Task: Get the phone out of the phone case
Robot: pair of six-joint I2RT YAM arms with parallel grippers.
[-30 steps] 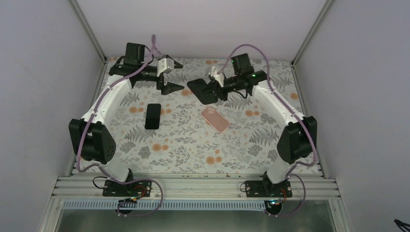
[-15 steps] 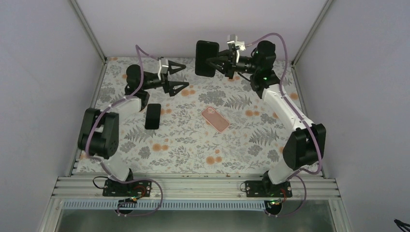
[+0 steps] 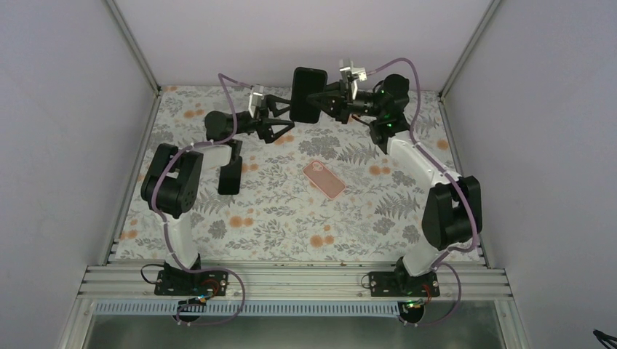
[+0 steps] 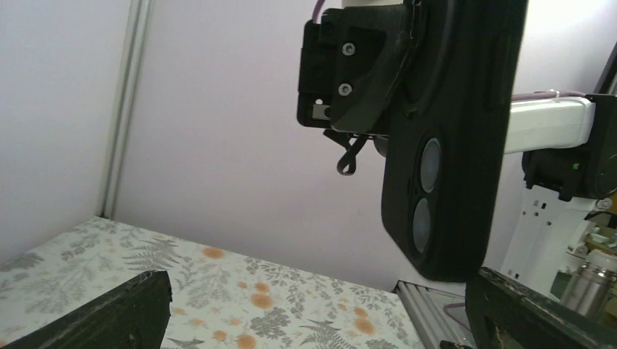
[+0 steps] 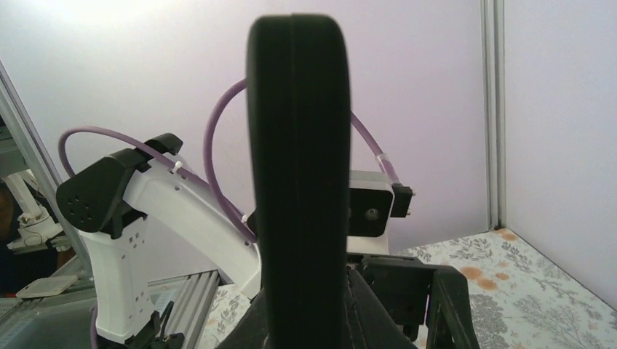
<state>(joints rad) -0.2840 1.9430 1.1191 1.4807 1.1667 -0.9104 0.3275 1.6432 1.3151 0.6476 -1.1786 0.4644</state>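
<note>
Top external view: my right gripper (image 3: pixel 324 100) pinches the black phone case (image 3: pixel 308 93) upright, high above the table's (image 3: pixel 276 218) far edge. The phone (image 4: pixel 429 156) looks not yet out. My left gripper (image 3: pixel 286 116), spread wide, sits just beside it, so the whole extraction remains.

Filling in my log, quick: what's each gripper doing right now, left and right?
Left gripper: open, holding nothing.
Right gripper: shut on the black cased phone, held in the air.
</note>
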